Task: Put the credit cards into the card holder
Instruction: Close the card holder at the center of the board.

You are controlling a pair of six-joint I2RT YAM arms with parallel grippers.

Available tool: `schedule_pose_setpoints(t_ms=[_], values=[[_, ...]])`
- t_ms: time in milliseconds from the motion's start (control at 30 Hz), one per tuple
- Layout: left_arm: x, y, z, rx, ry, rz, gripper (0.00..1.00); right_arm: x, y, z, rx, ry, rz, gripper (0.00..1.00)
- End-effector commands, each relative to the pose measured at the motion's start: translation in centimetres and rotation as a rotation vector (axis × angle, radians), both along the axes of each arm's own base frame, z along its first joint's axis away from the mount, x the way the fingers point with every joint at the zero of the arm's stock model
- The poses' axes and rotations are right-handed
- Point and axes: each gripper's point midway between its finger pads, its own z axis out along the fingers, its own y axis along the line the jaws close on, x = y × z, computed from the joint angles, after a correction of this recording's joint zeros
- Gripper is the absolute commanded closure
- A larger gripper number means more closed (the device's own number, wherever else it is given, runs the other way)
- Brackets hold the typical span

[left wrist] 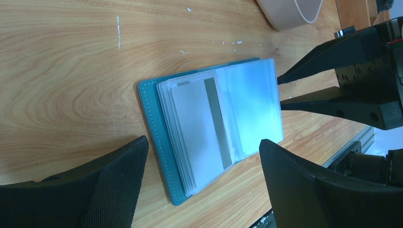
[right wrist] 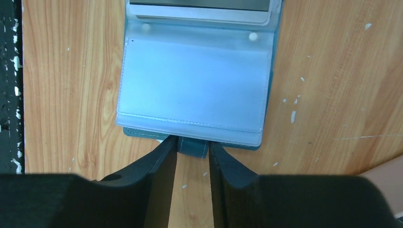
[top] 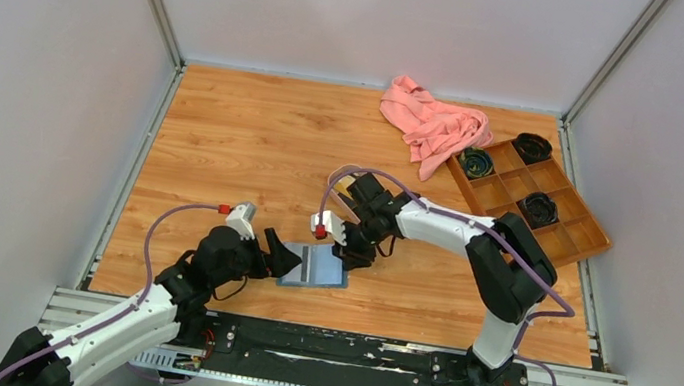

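Right claw (right wrist: 192, 156): narrow, tips look pinched on the teal snap tab (right wrist: 192, 148) sticking out from the holder's end.
Left claw (left wrist: 204, 144): wide, empty, hovering over the opposite end of the holder; no contact visible.
Card holder (left wrist: 152, 118): lies open and flat on the desk (top: 225, 136), close to the near edge, a little left of the middle, between the two claws, clear sleeves (right wrist: 192, 85) facing up.
Credit card (left wrist: 197, 128): white-grey with a dark stripe, seated in a sleeve on the left claw's side. No loose cards show in any view.
Container (left wrist: 290, 14): pinkish rim just beyond the holder; its contents are partly hidden.
Step, judged: the right claw steadies the holder by its tab so that a sleeve can be loaded.
Risk, slip: the tab is small and thin, so a weak pinch lets it slide out and the holder shifts or folds shut.
Risk, drag: any pull on the tab could tow the light holder across the desk toward the near edge.
Risk, spill: lifting the tab end tilts the sleeves, and the seated card could slide out.
Risk, snag: the left claw's wide fingers straddle the sleeve stack, so a low descent could catch and crumple an edge.
Risk, clash: both claws work near one small item, and a sideways move by either could knock the other.
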Motion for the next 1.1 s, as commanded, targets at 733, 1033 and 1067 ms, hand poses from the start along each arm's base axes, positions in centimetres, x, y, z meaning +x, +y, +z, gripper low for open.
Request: schedule_pose_setpoints(t_ms=[733, 1033, 1067], values=[[-0.1, 0.8, -2.3, 0.013, 0.105, 0.080, 0.26, -0.7, 1.1, 5.5, 0.256, 0.028, 0.022, 1.00], [-0.3, 0.9, -3.2, 0.055, 0.156, 0.077, 0.40, -1.2, 2.1, 7.5, 0.325, 0.111, -0.001, 1.00], [-0.3, 0.9, -3.2, 0.055, 0.156, 0.077, 0.42, -1.2, 2.2, 7.5, 0.325, 0.118, -0.006, 1.00]])
